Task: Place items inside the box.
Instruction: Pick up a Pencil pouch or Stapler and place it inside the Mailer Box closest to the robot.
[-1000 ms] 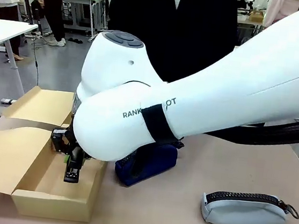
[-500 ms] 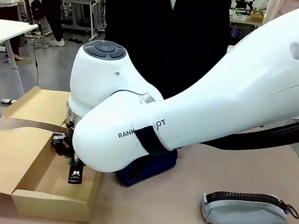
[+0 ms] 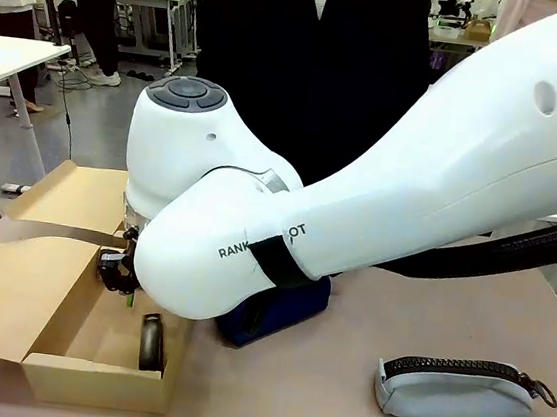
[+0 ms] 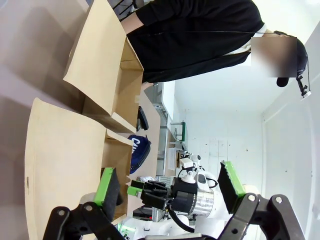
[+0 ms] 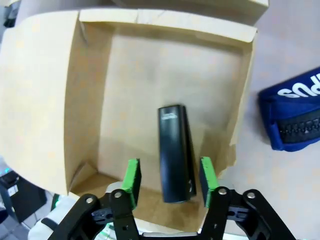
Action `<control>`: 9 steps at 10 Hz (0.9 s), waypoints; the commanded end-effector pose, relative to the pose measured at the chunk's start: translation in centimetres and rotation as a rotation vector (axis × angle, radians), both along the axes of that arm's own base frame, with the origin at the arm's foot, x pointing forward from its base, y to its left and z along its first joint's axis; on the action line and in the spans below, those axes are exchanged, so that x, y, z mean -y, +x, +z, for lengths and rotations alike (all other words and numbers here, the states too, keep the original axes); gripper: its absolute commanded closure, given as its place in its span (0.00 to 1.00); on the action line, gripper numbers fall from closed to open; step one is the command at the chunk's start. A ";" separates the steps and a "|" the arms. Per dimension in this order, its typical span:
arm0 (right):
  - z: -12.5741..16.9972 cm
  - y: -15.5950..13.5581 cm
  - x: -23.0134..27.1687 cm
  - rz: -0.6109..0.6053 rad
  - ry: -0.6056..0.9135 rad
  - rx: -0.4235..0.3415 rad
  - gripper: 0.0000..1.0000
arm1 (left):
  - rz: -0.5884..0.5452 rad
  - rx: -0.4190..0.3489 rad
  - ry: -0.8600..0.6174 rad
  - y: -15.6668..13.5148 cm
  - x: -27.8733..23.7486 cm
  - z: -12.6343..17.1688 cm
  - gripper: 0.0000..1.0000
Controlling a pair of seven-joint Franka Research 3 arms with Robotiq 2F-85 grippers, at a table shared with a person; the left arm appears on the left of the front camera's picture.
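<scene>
On my right arm the print reads "RANK" and "OT", with a black strap covering the middle. White letters on the navy blue zip pouch, just outside the box, are cut off by the frame edge and I can't read them. The small black stapler-like object lies flat on the box floor, its tiny mark illegible. My right gripper hangs over it, pads spread, gripping nothing. My left gripper is spread wide too and empty. The grey zip pouch lies well apart from the box.
</scene>
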State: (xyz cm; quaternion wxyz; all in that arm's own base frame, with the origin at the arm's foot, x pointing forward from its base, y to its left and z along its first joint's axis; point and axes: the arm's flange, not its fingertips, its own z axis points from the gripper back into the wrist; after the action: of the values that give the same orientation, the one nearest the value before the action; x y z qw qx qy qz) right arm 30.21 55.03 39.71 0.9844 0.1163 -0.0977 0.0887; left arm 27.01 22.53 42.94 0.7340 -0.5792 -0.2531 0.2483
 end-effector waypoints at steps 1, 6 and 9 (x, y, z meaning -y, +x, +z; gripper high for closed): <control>0.1 -0.3 -0.6 -0.039 -0.010 0.009 0.00 | -0.006 0.027 0.002 -0.1 0.0 0.0 0.00; 1.7 0.0 1.5 -0.047 0.054 -0.022 0.00 | -0.006 0.027 0.002 -0.1 0.0 0.0 0.00; 6.9 -0.3 11.5 0.116 0.270 -0.117 0.00 | -0.006 0.027 0.002 -0.1 0.0 0.0 0.00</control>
State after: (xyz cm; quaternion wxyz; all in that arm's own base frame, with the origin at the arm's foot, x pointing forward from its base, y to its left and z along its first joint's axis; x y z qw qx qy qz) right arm 31.08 50.44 44.61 0.9722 0.1996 -0.0750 0.0967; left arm 27.01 22.53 42.94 0.7340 -0.5792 -0.2532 0.2483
